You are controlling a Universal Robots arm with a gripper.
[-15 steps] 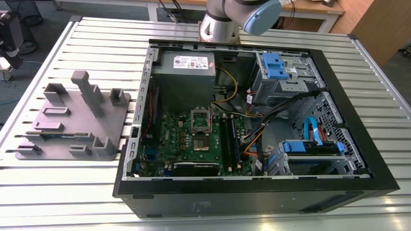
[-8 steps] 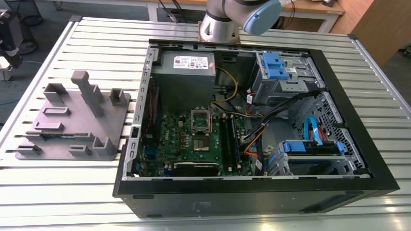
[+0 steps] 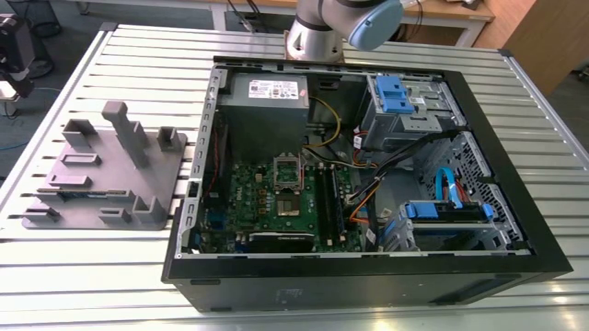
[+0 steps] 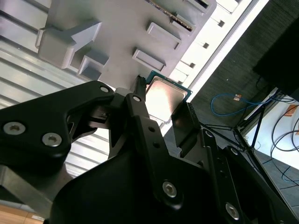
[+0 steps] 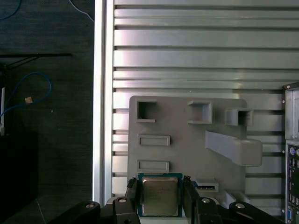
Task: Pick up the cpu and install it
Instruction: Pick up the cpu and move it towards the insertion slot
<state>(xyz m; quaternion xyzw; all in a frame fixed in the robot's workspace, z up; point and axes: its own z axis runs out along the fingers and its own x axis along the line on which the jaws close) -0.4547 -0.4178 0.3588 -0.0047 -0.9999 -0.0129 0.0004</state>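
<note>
The gripper [image 5: 160, 199] grips the cpu [image 5: 160, 193].
The shiny square chip sits between both black fingers [image 5: 132, 192], up above the grey plastic fixture [image 5: 187, 140] on the ribbed metal table [image 5: 196, 51].

In the first wrist view the hand [image 5: 160, 183], clamped on the cpu [image 5: 160, 198], hangs above the grey fixture [image 5: 187, 140], clear of its upright posts. In the exterior view, bare tabletop [image 3: 110, 276] lies open at lower left. Inside the case [image 3: 368, 265], cables [image 3: 368, 186] and a memory stick [image 3: 329, 196] crowd the socket bracket [image 3: 288, 172] at centre frame.
</note>
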